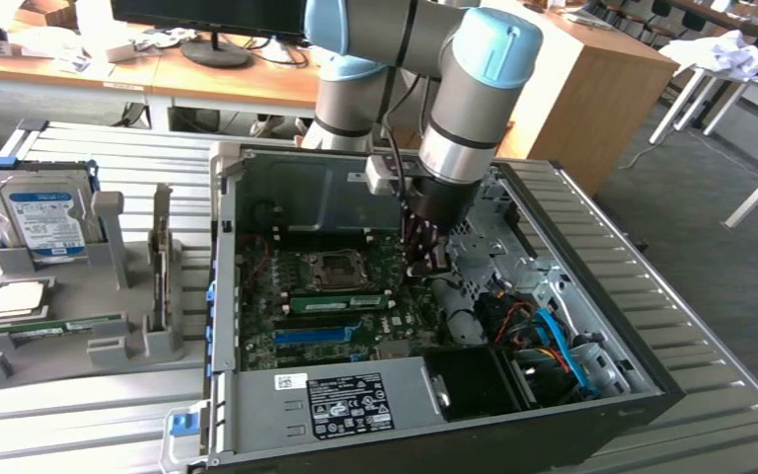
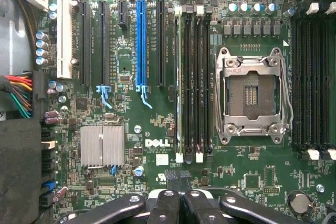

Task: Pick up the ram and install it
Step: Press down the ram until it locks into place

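A long green ram (image 1: 337, 301) with dark chips stands in a memory slot of the motherboard, between the empty processor socket (image 1: 331, 269) and the blue slot (image 1: 316, 336). In the wrist view the ram (image 2: 179, 77) shows as a thin pale edge beside the black slots. My gripper (image 1: 429, 265) hangs over the board near the ram's far end. Its fingers (image 2: 170, 190) are pressed together with nothing between them, and the gripper (image 2: 178, 178) sits in line with the ram's slot, apart from it.
The open computer case (image 1: 228, 296) walls in the board, with a power supply (image 1: 346, 400) and cables (image 1: 551, 341) in front. In the exterior view's left, a grey rack (image 1: 76, 346) holds a hard drive (image 1: 43, 217), a silver processor chip (image 1: 21, 299) and a thin green strip (image 1: 56, 326).
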